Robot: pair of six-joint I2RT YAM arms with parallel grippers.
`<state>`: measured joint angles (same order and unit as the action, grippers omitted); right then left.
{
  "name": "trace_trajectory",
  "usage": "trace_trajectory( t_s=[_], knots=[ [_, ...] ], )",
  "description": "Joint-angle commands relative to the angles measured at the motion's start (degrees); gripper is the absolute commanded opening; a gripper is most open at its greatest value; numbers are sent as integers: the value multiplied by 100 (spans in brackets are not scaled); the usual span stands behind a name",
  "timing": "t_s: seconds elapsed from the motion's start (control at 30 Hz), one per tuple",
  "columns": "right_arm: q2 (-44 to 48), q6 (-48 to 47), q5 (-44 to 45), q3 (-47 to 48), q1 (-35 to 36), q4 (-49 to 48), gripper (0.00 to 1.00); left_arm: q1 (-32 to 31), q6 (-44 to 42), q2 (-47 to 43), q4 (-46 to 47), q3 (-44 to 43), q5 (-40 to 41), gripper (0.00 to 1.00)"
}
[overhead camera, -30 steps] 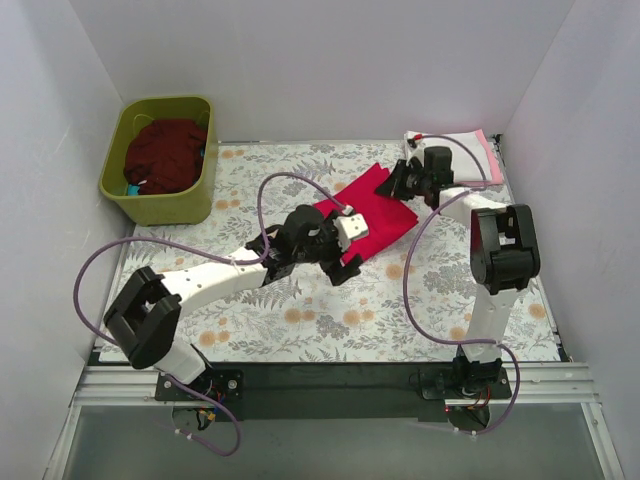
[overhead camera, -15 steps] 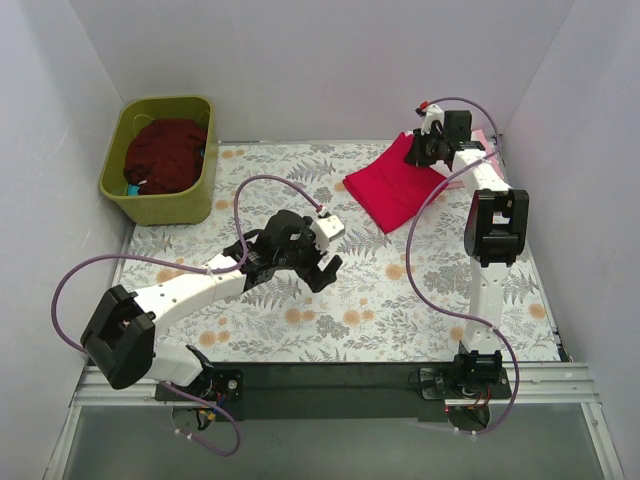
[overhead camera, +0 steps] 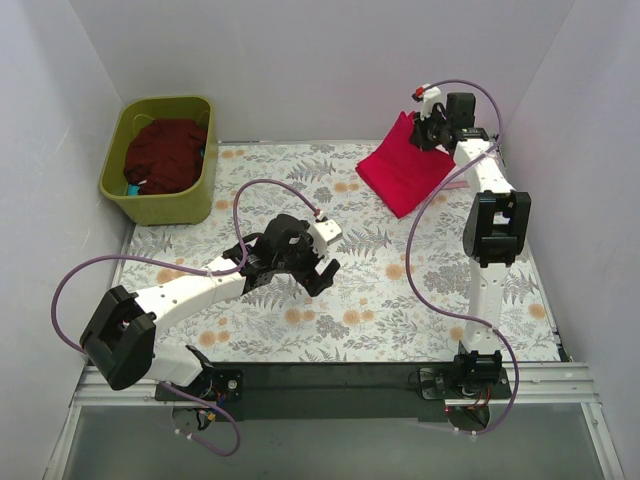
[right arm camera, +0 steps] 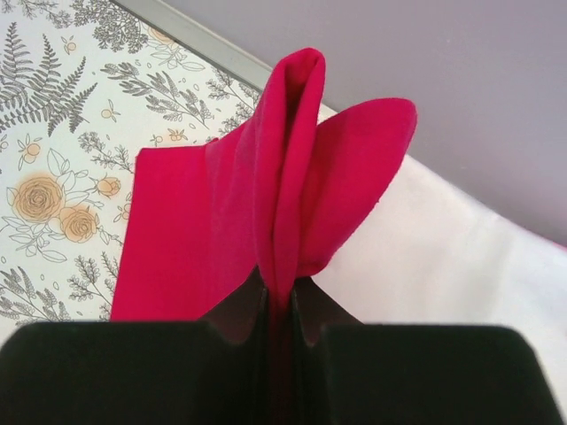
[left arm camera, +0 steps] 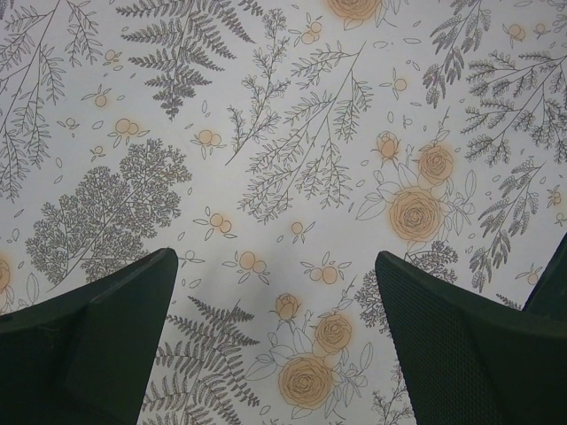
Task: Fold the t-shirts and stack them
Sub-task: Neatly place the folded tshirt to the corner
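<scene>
The folded crimson-red t-shirt hangs tilted at the back right, its lower edge trailing on the floral cloth. My right gripper is shut on its upper folded edge. In the right wrist view the red t-shirt bunches up between the closed jaws of that gripper, with a white t-shirt lying just beyond it. A dark maroon t-shirt lies in the tub. My left gripper hovers open over mid-table. The left wrist view shows only patterned cloth between the spread jaws of the left gripper.
An olive-green tub stands at the back left corner. The grey-and-orange floral table cloth covers the table, with white walls close on three sides. The right arm is stretched out towards the back wall.
My right gripper has carried the red t-shirt up and towards the back right corner. My left gripper has let go of it, opened wide and drawn back towards the table's middle.
</scene>
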<state>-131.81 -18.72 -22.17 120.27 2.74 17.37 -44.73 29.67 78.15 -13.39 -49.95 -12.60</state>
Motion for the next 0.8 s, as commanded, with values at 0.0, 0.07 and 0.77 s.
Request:
trace_trajectory(
  t_s=[0.0, 0.07, 0.77],
  knots=[
    [621, -272, 20, 454, -2, -216, 1, 26, 4, -204, 99, 21, 56, 95],
    [639, -299, 46, 497, -2, -233, 1, 26, 4, -195, 108, 21, 56, 95],
    [1069, -79, 55, 621, -98, -339, 1, 26, -128, -177, 152, 21, 65, 96]
  ],
)
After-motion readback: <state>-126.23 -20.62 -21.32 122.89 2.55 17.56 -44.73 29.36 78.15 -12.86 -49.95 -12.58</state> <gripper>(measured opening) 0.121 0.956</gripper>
